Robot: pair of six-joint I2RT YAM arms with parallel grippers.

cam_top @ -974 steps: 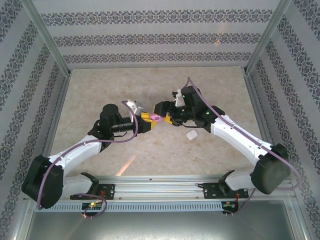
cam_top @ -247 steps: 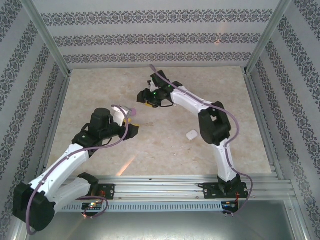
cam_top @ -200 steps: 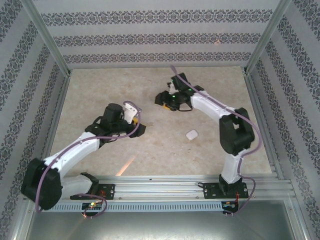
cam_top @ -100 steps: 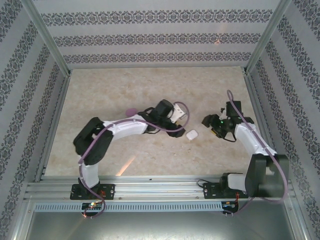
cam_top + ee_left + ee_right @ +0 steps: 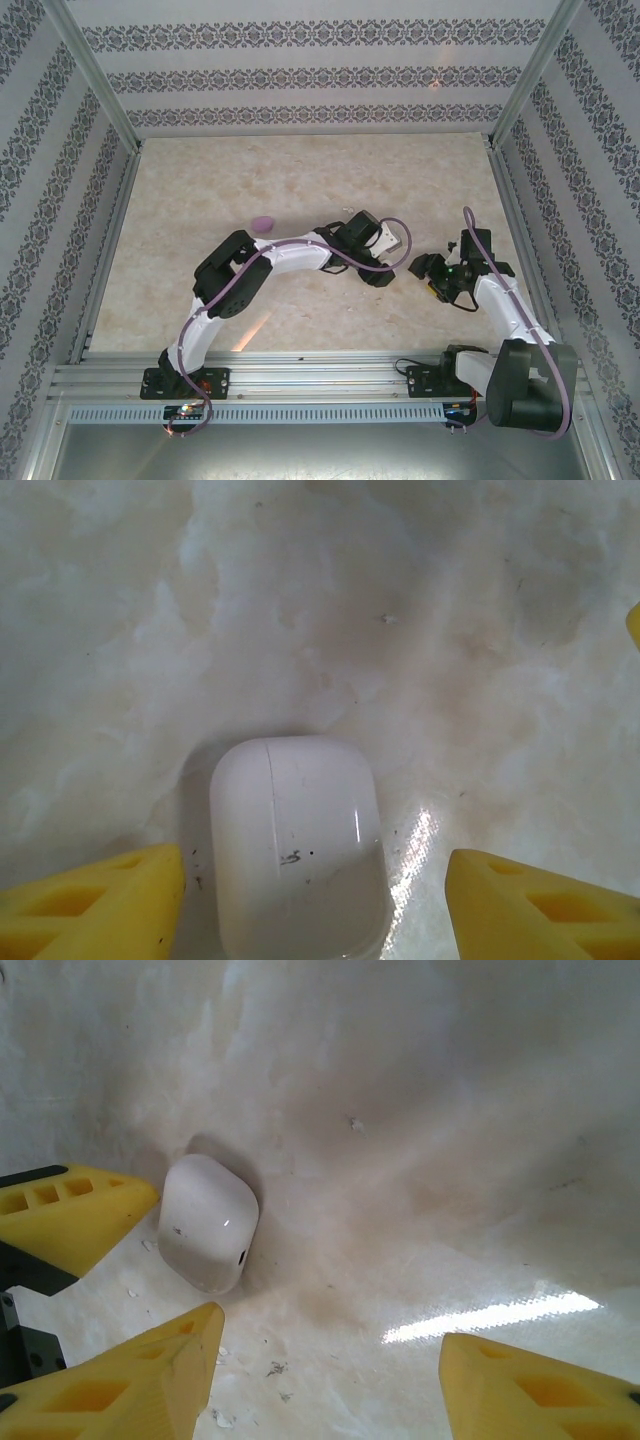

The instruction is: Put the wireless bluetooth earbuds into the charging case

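Left gripper (image 5: 318, 905) spread and empty, its fingers straddling the shut white case (image 5: 295, 840) on the worktop (image 5: 200, 200) without touching it; right gripper (image 5: 325, 1360) also spread and empty just beside, purple case (image 5: 262, 222) well apart. I'd judge the white case light, hard and glossy, so slippery: pinch it across the flat sides, low down. Whether earbuds sit inside it I cannot tell.

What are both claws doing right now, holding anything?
Left claw: open, holding nothing; the white case lies untouched in its opening.
Right claw: open, holding nothing.
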